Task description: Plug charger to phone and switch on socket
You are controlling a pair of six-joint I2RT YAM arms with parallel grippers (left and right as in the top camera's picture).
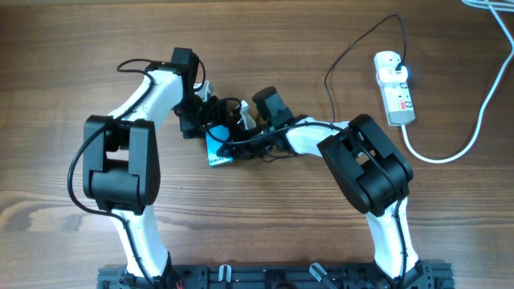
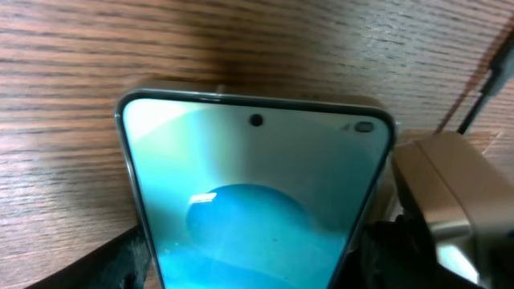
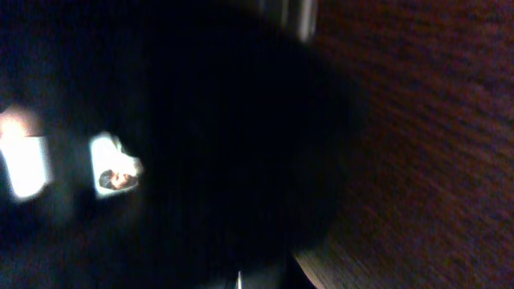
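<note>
The phone (image 1: 217, 151) lies flat at the table's middle, its teal screen up; it fills the left wrist view (image 2: 257, 201). My left gripper (image 1: 209, 122) (image 2: 253, 241) straddles it, open, one dark finger (image 2: 120, 257) close by each long edge. My right gripper (image 1: 241, 128) meets it from the right at the phone's near end and is shut; the right wrist view is dark and blurred, so what it pinches is hidden. The charger's thin black cable (image 1: 337, 64) runs from the socket (image 1: 394, 88), a white strip at the back right, toward the grippers.
A thick white cord (image 1: 474, 128) loops from the socket off the right edge. A pale block (image 2: 442, 193) sits just beside the phone's right corner, with a black cable (image 2: 486, 88) behind it. Both arms crowd the middle.
</note>
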